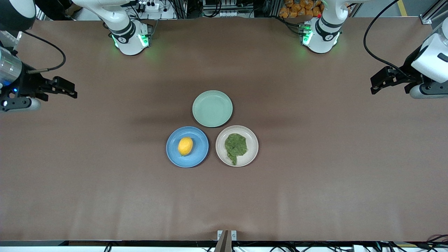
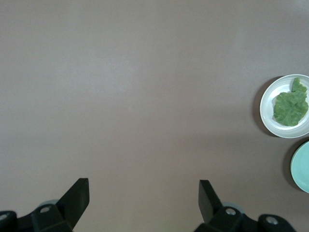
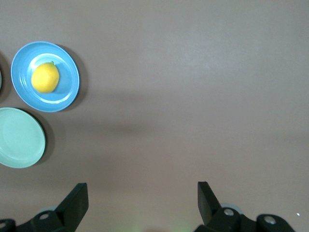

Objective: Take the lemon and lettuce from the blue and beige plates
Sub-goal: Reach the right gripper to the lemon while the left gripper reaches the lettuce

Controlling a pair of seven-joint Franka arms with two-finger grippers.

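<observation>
Now I'd bring the right gripper [image 1: 71,90] squarely over the lemon [image 1: 185,146] and the left gripper [image 1: 375,85] over the lettuce [image 1: 236,145], both jaws wide and empty.

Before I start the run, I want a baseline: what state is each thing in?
lemon: resting on blue plate
lettuce: lying on beige plate
mint-green plate: bare
left gripper: open, waiting over the table
right gripper: open, waiting over the table

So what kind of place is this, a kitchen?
More likely a robot lab: two robot arms with open tools, left tool and right tool, wait over a brown table, cables around.
</observation>
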